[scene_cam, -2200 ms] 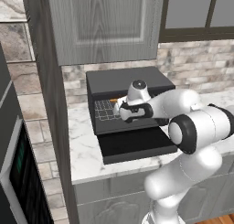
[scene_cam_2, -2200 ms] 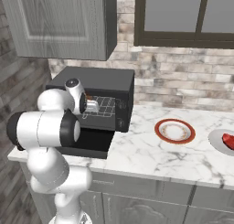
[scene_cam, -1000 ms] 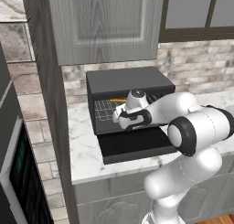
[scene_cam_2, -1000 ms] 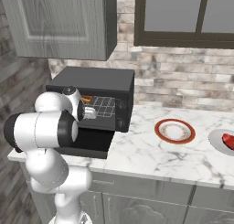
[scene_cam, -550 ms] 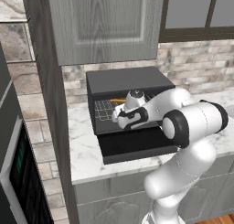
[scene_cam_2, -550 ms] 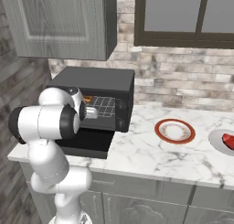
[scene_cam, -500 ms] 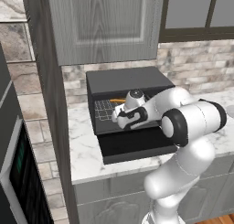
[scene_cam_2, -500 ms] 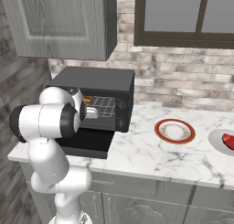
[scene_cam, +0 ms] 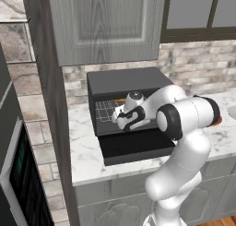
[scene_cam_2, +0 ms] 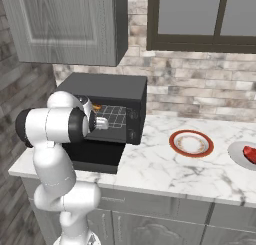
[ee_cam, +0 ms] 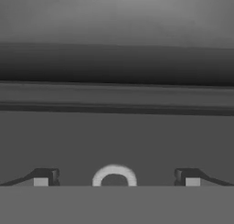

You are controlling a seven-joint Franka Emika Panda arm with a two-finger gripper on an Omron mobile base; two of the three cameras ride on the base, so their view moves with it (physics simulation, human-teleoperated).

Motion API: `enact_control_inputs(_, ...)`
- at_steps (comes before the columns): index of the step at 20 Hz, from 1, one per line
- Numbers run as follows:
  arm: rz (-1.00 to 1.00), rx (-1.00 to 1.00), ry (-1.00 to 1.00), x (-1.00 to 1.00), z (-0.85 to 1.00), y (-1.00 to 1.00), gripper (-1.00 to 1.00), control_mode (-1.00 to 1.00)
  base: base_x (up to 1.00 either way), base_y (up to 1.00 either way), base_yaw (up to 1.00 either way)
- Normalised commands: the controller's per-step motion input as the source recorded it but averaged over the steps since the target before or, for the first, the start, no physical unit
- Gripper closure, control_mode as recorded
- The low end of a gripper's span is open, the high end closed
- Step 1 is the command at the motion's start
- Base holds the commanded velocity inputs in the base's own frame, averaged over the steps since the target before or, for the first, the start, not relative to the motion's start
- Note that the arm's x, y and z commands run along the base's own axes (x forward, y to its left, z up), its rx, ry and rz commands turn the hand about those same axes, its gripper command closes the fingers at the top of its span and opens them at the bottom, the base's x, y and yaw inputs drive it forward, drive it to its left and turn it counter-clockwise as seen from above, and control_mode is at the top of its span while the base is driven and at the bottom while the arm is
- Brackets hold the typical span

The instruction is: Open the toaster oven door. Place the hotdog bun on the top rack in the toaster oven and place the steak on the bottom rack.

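Bun rests on the top rack inside the toaster oven; my gripper hangs released, empty. Next I fetch the steak, far right.

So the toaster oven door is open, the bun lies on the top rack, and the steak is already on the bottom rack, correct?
Not the steak: the right base view shows it on a plate at the far right of the counter. The toaster oven door is open, and the bun lies on the top rack.
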Motion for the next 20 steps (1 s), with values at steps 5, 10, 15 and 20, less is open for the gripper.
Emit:
enact_control_inputs(5, 0.00, 0.00, -0.02, 0.01, -0.14, 0.00, 1.00, -1.00, 0.00, 0.00, 0.00)
enact_control_inputs(10, 0.00, 0.00, -0.01, 0.00, -0.03, 0.00, 1.00, -1.00, 0.00, 0.00, 0.00)
enact_control_inputs(15, 0.00, 0.00, 0.00, 0.00, 0.00, 0.00, 1.00, -1.00, 0.00, 0.00, 0.00)
enact_control_inputs(20, 0.00, 0.00, 0.00, -0.35, 0.00, 0.00, 1.00, -1.00, 0.00, 0.00, 0.00)
